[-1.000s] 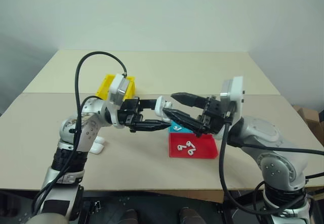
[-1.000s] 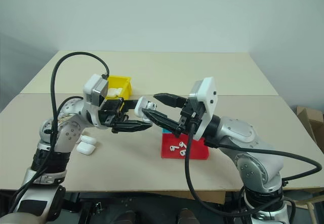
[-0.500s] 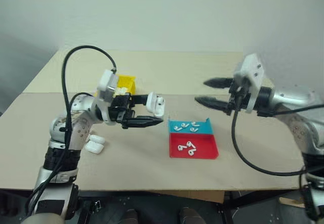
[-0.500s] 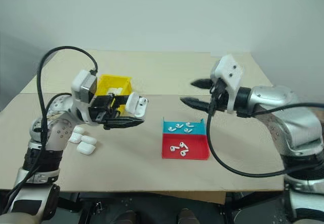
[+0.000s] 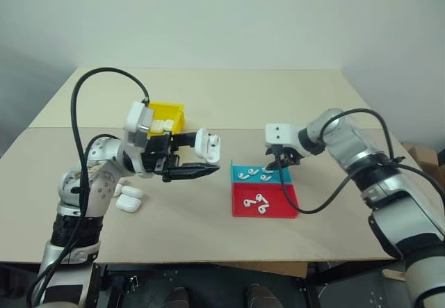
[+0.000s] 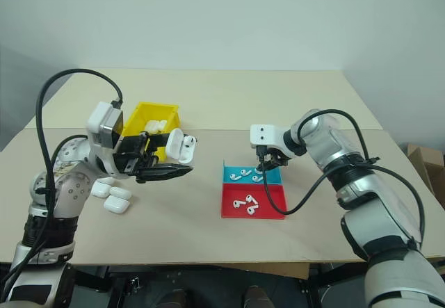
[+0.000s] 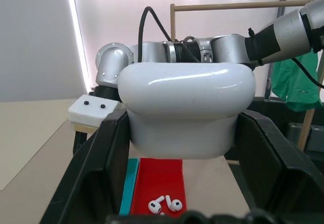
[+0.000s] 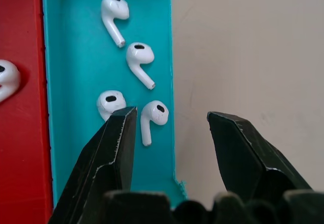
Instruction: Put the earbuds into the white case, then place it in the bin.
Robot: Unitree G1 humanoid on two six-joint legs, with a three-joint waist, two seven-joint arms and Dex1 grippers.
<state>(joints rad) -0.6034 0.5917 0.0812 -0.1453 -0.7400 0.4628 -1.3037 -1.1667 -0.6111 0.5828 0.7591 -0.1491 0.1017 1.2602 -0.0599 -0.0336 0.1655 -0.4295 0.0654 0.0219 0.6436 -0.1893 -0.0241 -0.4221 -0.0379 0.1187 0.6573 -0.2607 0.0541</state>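
Note:
My left gripper [image 5: 208,156] is shut on the white case [image 5: 207,144], held above the table with its lid hinged open; the case [image 7: 186,107] sits between the two black fingers. My right gripper [image 8: 172,128] points down over the blue tray [image 8: 71,57], open. Several earbuds [image 8: 139,55] lie in that tray, and one earbud [image 8: 154,114] lies just inside the gap, beside one fingertip. More earbuds [image 5: 256,201] lie in the red tray [image 5: 284,205]. The yellow bin [image 5: 171,110] stands behind the left gripper.
Loose white cases [image 5: 129,197] lie on the table below the left forearm, and a white case shows inside the bin [image 6: 154,123]. The blue and red trays stand edge to edge at the table's middle. A black cable loops above each arm.
My right gripper left the held case, swung out to the right, then came down over the blue tray with its fingers narrower. The left gripper keeps the case and drifted slightly left.

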